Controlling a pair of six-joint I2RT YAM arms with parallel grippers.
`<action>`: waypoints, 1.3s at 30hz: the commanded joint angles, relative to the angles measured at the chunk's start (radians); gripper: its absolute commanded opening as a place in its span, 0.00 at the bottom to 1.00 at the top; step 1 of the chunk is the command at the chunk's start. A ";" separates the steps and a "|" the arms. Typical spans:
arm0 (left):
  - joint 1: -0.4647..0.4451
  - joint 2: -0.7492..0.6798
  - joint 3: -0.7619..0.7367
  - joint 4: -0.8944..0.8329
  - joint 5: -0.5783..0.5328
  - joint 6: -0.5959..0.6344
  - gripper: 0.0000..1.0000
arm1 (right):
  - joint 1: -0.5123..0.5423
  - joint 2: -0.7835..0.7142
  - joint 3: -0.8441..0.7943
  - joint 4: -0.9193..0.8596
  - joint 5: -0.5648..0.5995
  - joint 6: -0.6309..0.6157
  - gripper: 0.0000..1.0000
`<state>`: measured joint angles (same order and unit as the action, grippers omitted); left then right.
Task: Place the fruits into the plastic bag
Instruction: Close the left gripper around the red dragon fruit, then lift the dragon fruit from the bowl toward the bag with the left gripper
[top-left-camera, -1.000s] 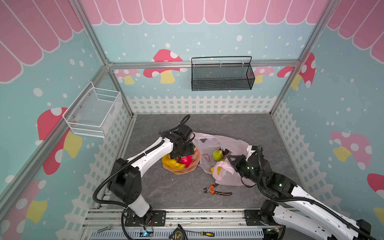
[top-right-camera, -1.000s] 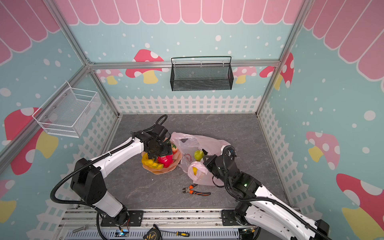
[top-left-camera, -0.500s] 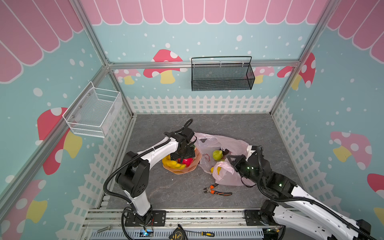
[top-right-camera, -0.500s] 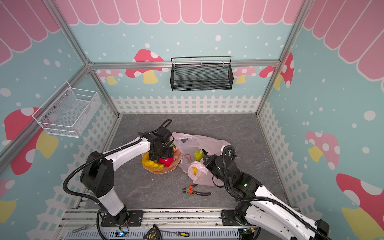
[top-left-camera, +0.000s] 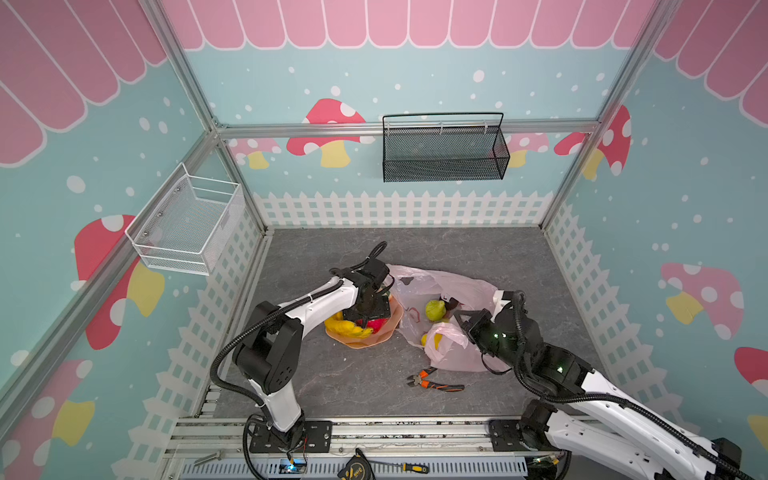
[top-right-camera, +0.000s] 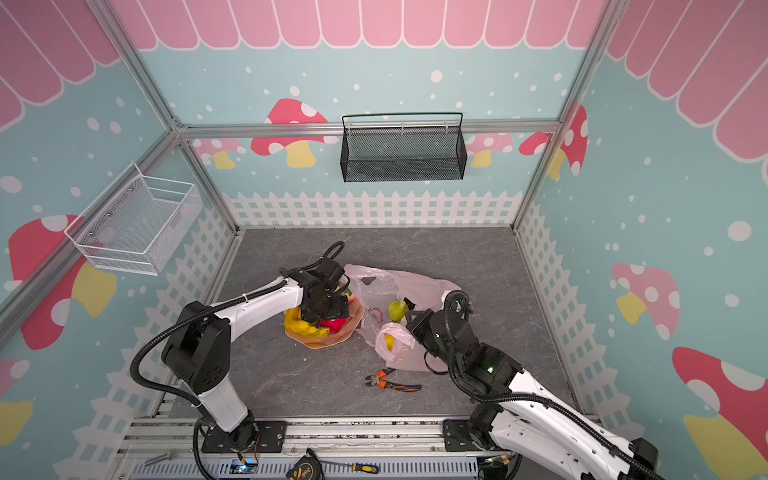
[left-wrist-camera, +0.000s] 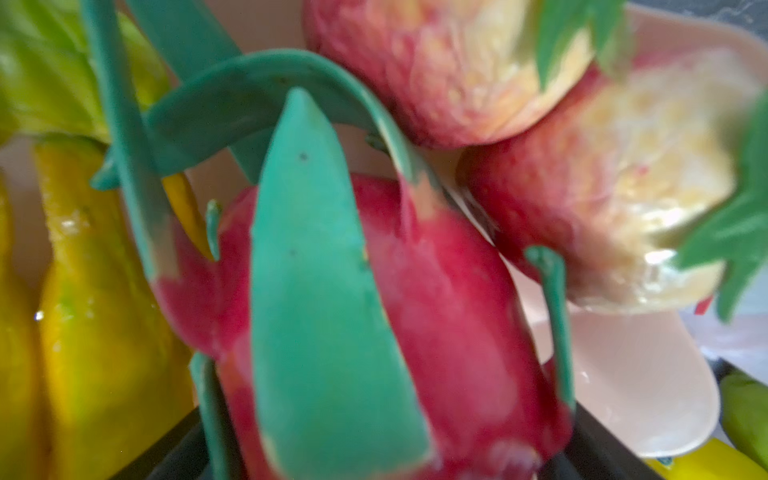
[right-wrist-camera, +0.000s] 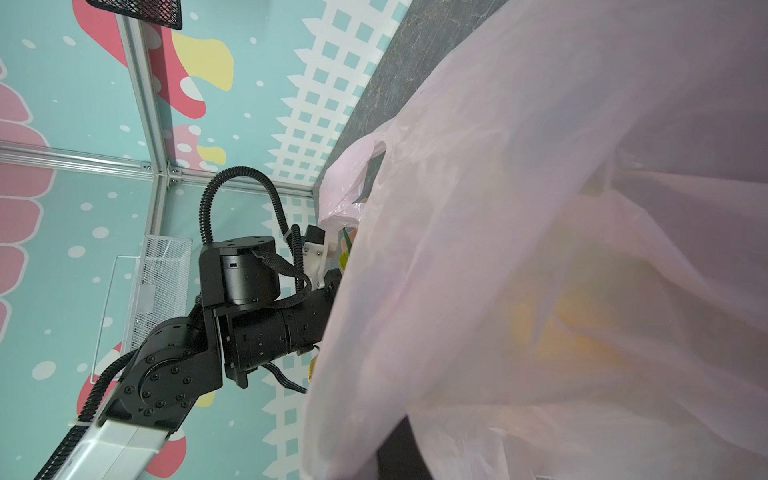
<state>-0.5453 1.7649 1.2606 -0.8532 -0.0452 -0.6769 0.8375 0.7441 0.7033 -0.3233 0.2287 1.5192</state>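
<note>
A peach-coloured plate (top-left-camera: 361, 344) (top-right-camera: 328, 343) carries a yellow banana bunch (top-left-camera: 347, 328) (left-wrist-camera: 83, 311), red-and-yellow round fruits (left-wrist-camera: 436, 62) and a red fruit with green scales (left-wrist-camera: 436, 311) (top-right-camera: 334, 323). My left gripper (top-left-camera: 368, 318) (top-right-camera: 326, 318) stands open, low over the plate. The scaled red fruit lies between its dark fingers (left-wrist-camera: 174, 453). The pink plastic bag (top-left-camera: 453, 286) (top-right-camera: 419, 286) (right-wrist-camera: 540, 249) lies to the right of the plate. Inside it are a green fruit (top-left-camera: 435, 309) (top-right-camera: 397, 310) and a yellow lemon (top-left-camera: 430, 340). My right gripper (top-left-camera: 459, 318) (top-right-camera: 411, 318) is shut on the bag's edge.
Orange-handled pliers (top-left-camera: 434, 380) (top-right-camera: 390, 382) lie on the grey floor in front of the bag. A black mesh basket (top-left-camera: 444, 151) hangs on the back wall. A white wire basket (top-left-camera: 187, 224) is fixed to the left wall. A tape measure (top-left-camera: 356, 469) and a screwdriver (top-left-camera: 409, 467) lie by the front rail.
My left gripper has come down over the plate, closer round the scaled red fruit, and its arm has shifted slightly right. The right arm and the bag have not moved.
</note>
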 joint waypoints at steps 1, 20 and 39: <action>-0.002 0.047 -0.062 -0.009 0.003 -0.004 0.85 | -0.004 -0.004 0.029 0.000 0.019 -0.001 0.04; -0.001 -0.097 0.061 -0.119 0.031 0.036 0.52 | -0.002 -0.009 0.033 -0.010 0.021 0.002 0.04; 0.008 -0.192 0.149 -0.162 0.066 0.041 0.47 | -0.003 -0.021 0.033 -0.023 0.027 0.004 0.04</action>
<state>-0.5442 1.6196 1.3590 -1.0126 0.0093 -0.6464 0.8375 0.7315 0.7139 -0.3302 0.2363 1.5192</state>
